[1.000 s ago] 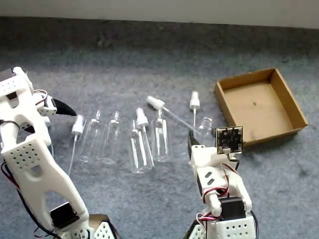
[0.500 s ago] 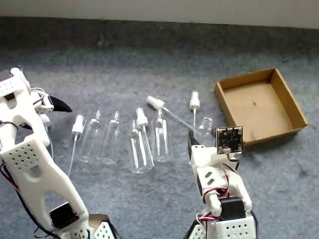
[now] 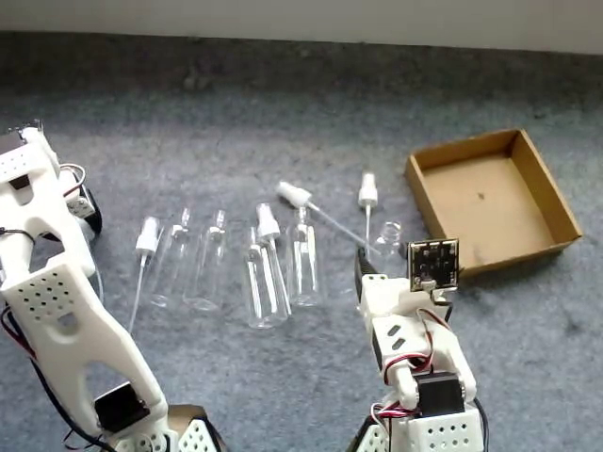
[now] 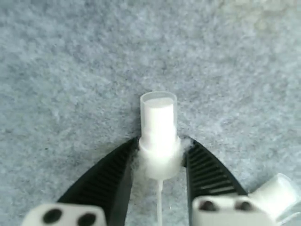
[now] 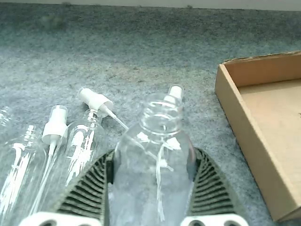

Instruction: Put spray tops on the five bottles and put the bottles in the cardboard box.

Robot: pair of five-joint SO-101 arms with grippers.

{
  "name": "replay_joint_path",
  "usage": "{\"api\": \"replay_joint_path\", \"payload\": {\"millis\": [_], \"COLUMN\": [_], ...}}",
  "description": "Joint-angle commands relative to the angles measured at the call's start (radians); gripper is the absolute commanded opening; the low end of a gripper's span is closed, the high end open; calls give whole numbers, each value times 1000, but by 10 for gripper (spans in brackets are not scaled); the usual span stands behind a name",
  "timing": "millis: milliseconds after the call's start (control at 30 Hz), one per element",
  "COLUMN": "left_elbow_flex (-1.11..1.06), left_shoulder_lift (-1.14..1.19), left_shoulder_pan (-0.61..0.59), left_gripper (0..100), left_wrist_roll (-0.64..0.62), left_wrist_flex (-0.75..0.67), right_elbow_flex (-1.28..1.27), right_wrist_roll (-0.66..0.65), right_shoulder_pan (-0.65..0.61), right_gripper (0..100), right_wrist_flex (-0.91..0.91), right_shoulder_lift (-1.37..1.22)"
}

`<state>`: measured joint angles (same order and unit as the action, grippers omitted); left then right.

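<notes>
Both grips are full.
Your left hand (image 4: 160,143) pinches a spray top (image 4: 159,117); your right hand (image 5: 153,157) clamps an uncapped bottle (image 5: 151,188), cardboard box (image 3: 518,256) rim at two o'clock.

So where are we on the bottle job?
Done: nothing. The cardboard box is empty and no bottle looks capped. In hand: left gripper is shut on a spray top; right gripper is shut on an open bottle. To do: fit all five tops, box all five bottles.
</notes>
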<state>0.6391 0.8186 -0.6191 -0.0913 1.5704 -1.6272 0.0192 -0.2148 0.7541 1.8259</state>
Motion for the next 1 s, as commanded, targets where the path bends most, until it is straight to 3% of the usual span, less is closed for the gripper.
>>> {"api": "replay_joint_path", "payload": {"millis": [0, 133, 333, 633, 967], "left_elbow_flex": [12, 21, 154, 189, 185], "left_shoulder_lift": [-21, -27, -87, -248, -544], "left_shoulder_pan": [19, 44, 87, 185, 395], "left_gripper": [30, 12, 5, 5, 5], "left_wrist_roll": [6, 6, 6, 5, -2], "left_wrist_flex": [-2, 23, 181, 184, 189], "right_elbow_flex": [12, 12, 12, 15, 10], "right_wrist_roll": [2, 2, 3, 3, 9], "right_shoulder_pan": [4, 4, 4, 4, 4], "right_gripper": [38, 38, 38, 38, 38], "right_wrist_flex": [-1, -1, -7, -7, -105], "right_shoulder_lift": [12, 12, 12, 12, 12]}}
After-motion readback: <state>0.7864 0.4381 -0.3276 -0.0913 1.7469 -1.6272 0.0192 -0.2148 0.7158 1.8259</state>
